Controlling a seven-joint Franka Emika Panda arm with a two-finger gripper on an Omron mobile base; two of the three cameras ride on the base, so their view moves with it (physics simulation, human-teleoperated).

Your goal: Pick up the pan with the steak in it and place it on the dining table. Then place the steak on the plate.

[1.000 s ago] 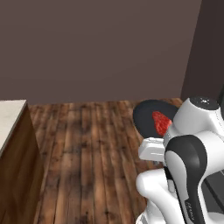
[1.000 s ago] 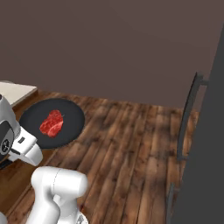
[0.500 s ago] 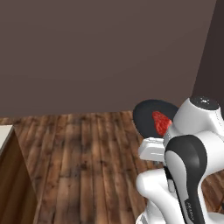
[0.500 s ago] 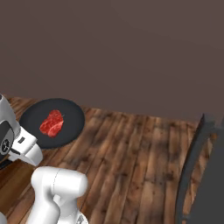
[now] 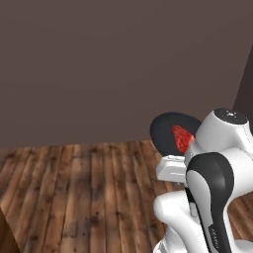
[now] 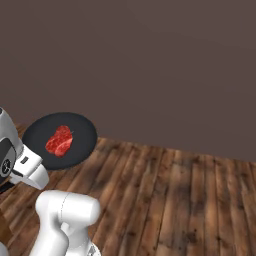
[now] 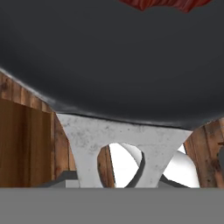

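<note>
Holding the pan (image 6: 59, 139) level above the wooden floor (image 6: 170, 195).

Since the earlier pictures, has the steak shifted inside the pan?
No. In the right base view the steak sits about at the centre of the pan, as before; only the background slid because the base drove forward.

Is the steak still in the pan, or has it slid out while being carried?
In. The steak lies on the pan floor, inside the rim, and the pan is held up above the wooden floor.
</note>
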